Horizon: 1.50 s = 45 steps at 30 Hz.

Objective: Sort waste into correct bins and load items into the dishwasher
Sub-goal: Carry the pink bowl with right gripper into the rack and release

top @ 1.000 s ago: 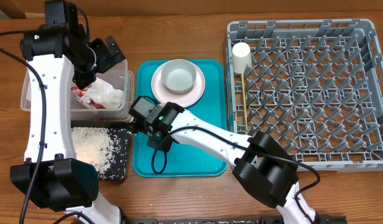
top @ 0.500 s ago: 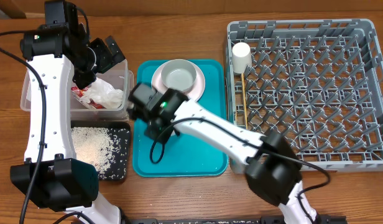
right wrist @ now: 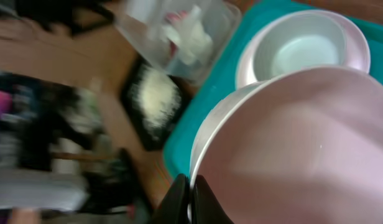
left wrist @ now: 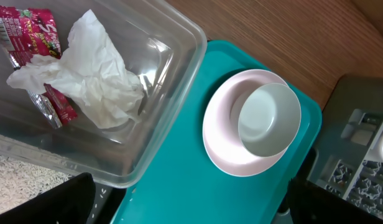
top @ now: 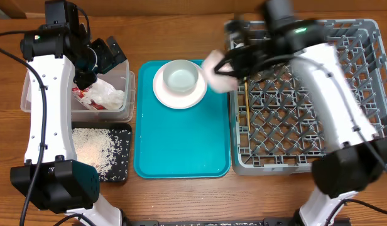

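Note:
My right gripper (top: 230,65) is shut on the rim of a small whitish-pink bowl (top: 217,73), blurred, held above the teal tray's right edge beside the grey dish rack (top: 344,125). In the right wrist view the fingers (right wrist: 191,196) pinch that bowl's rim (right wrist: 303,143). Another white bowl (top: 181,76) sits on the round plate (top: 162,94). My left gripper (top: 105,56) is open and empty above the clear tub (top: 127,94), which holds the red wrapper (left wrist: 30,31) and white tissue (left wrist: 92,74). Rice (top: 93,147) lies in the black tray (top: 125,157). Chopsticks (top: 247,113) lie in the rack. The cup is hidden.
The teal tray (top: 181,144) lies between the bins and the rack, with the plate at its far end. Rice grains lie in the black tray to its left. The rack's upright pegs fill the right side of the table.
My right arm has swung from the teal tray's left edge by the black tray up and right to the rack's left edge, carrying the bowl. The left arm has not moved.

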Each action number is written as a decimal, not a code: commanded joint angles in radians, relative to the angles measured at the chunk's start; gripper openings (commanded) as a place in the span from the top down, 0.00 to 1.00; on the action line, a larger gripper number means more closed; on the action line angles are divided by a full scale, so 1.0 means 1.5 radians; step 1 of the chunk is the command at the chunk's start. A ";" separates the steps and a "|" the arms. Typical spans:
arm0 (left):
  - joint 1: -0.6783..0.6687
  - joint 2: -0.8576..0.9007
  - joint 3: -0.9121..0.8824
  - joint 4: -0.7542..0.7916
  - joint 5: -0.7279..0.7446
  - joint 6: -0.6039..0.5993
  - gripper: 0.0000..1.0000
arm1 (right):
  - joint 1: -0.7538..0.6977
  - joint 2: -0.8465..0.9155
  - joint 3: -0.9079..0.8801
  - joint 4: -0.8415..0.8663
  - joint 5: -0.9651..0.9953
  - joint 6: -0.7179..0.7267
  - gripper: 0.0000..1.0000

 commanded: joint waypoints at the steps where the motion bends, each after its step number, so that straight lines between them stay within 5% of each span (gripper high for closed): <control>1: -0.002 0.001 0.010 -0.001 -0.003 0.005 0.00 | -0.095 -0.005 -0.045 -0.007 -0.278 -0.109 0.96; 10: -0.001 0.001 0.010 -0.001 -0.003 0.005 0.00 | -0.238 0.016 -0.234 0.091 -0.423 -0.169 0.96; 27: -0.002 0.001 0.010 -0.001 -0.003 0.005 0.00 | -0.209 0.022 -0.381 0.292 -0.423 -0.169 0.96; 45: -0.002 0.001 0.010 -0.001 -0.003 0.005 0.00 | -0.215 0.081 -0.396 0.396 -0.419 -0.169 0.96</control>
